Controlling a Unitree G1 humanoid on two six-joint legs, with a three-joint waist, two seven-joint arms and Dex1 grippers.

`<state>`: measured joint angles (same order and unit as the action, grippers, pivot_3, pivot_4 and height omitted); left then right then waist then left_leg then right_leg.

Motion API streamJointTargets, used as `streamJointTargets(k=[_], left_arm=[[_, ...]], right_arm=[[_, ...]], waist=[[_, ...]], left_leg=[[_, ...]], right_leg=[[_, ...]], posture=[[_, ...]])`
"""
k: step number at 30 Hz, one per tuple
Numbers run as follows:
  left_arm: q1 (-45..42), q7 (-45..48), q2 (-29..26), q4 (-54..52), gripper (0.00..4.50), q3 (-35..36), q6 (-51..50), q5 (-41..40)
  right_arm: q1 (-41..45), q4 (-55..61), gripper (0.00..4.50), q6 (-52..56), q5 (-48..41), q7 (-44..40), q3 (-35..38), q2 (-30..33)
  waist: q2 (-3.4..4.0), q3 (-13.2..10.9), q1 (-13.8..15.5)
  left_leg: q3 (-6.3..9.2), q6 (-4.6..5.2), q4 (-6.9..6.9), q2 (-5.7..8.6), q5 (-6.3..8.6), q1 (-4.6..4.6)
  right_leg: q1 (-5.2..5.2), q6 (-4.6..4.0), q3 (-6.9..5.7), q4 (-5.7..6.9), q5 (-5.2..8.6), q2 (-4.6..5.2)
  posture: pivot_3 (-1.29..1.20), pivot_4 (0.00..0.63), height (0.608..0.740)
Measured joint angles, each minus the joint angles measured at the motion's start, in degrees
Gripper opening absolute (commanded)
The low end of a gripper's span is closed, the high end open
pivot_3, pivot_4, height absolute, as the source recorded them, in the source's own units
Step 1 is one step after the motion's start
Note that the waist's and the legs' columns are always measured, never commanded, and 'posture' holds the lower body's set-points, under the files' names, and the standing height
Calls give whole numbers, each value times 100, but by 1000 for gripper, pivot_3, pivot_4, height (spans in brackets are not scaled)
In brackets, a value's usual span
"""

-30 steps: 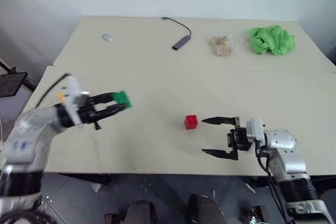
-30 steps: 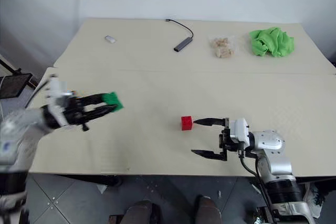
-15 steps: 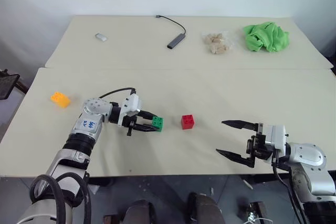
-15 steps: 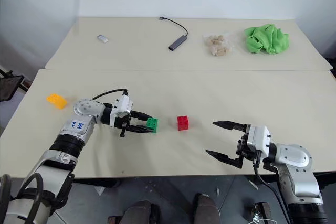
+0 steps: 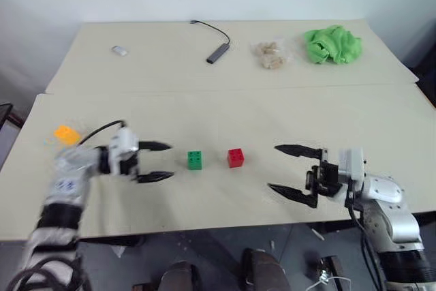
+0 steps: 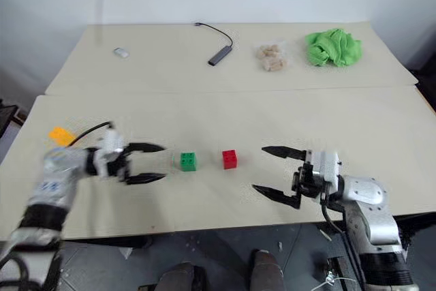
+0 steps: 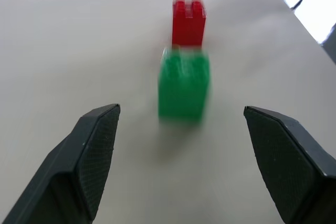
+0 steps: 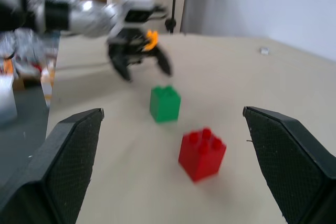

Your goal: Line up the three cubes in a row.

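Note:
The green cube (image 5: 195, 160) stands on the table just left of the red cube (image 5: 236, 158), with a small gap between them. The orange-yellow cube (image 5: 66, 134) lies apart near the table's left edge. My left gripper (image 5: 170, 161) is open, a short way left of the green cube and pointing at it, with nothing between its fingers. In the left wrist view the green cube (image 7: 184, 90) stands free with the red cube (image 7: 188, 23) behind it. My right gripper (image 5: 272, 167) is open and empty, right of the red cube and pointing left.
On the far table lie a grey adapter (image 5: 217, 52) with a black cable, a small white object (image 5: 120, 50), a bag of beige pieces (image 5: 270, 55) and a green cloth (image 5: 332, 43). The front edge runs just below both grippers.
My left gripper set the green cube down left of the red one, opened, and drew back to the left. The right gripper stayed open. The camera view shifted.

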<state>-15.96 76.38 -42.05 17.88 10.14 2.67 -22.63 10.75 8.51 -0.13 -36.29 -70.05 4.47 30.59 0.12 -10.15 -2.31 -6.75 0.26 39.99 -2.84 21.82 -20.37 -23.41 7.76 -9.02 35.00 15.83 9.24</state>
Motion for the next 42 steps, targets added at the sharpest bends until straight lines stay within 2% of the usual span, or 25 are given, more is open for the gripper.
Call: streamJointTargets(k=[2,3,7,9,12,15,17,20,23,25,29,31,35,42], left_arm=[[873,-502,9,-619,4363,745,-214,-246],[1399,-951,170,-979,4480,1340,-300,-410],[2282,-2372,743,-1658,4480,2675,-480,-686],[2731,-3252,1429,-2097,4480,3369,-467,-879],[3264,-4163,2246,-2448,4480,3833,-468,-1068],[3426,-4695,2655,-2639,4480,3879,-521,-1210],[3283,-4906,2662,-2640,4480,3796,-543,-1214],[2673,-5228,2491,-2526,4480,3505,-598,-1139],[1927,-5633,2169,-2225,4480,3094,-768,-780],[1391,-6067,2142,-2129,4480,2770,-980,-527],[610,-7309,2509,-2107,4480,2336,-1400,-35],[266,-7981,2799,-2081,4480,2277,-1595,116],[-356,-8944,3015,-1707,4480,2223,-1758,408],[-1153,-9634,2925,-673,4480,2186,-1664,799]], right_arm=[[219,107,4500,220,-95,29,-175,-55],[314,200,4500,333,-124,9,-284,-97],[448,222,4500,424,-58,-119,-559,-128],[563,229,4500,404,68,-125,-653,-146],[628,252,4500,380,186,57,-625,-162],[631,316,4500,374,200,148,-624,-199],[627,322,4500,368,199,150,-619,-197],[623,292,4500,301,202,47,-628,-196],[622,228,4500,252,216,-33,-630,-195],[632,201,4500,251,226,-88,-655,-197],[604,158,4500,260,227,-197,-652,-185],[559,144,4500,280,227,-205,-645,-182],[454,127,4500,293,232,-215,-645,-178],[438,117,4500,429,222,-295,-677,-173]], waist=[[-4,-4,56],[-7,-5,73],[-11,-7,245],[-12,-6,228],[-21,-1,221],[-26,2,289],[-28,3,322],[-31,5,371],[-32,6,356],[-35,8,347],[-41,11,299],[-42,11,276],[-46,11,250],[-47,11,243]], left_leg=[[5,1,6,-1,0,-4],[33,3,7,1,2,-3],[60,7,20,12,3,-5],[49,14,20,12,7,2],[54,12,18,11,9,2],[55,11,20,12,8,2],[53,12,24,13,7,3],[50,15,27,15,5,4],[17,14,25,15,5,5],[4,14,21,15,5,5],[2,13,11,15,6,8],[4,12,9,14,6,7],[5,9,10,14,4,7],[3,9,10,14,4,7]], right_leg=[[1,0,1,-4,0,3],[2,0,4,-3,0,11],[22,2,-4,-12,-1,19],[25,5,4,-20,-4,23],[25,4,-6,-15,-4,21],[29,2,-11,-13,-3,21],[31,-2,-10,-15,-4,20],[37,-5,-11,-15,-5,20],[36,-5,-11,-16,-5,16],[35,-4,-12,-16,-5,15],[35,2,-18,-21,-8,13],[35,3,-21,-22,-9,12],[38,3,-22,-26,-8,11],[39,3,-22,-29,-9,9]], posture=[[0,150,740],[0,150,740],[0,150,740],[0,150,740],[0,150,740],[0,150,740],[0,150,740],[0,150,740],[0,150,740],[0,150,740],[0,150,740],[0,150,740],[0,150,740],[0,150,740]])
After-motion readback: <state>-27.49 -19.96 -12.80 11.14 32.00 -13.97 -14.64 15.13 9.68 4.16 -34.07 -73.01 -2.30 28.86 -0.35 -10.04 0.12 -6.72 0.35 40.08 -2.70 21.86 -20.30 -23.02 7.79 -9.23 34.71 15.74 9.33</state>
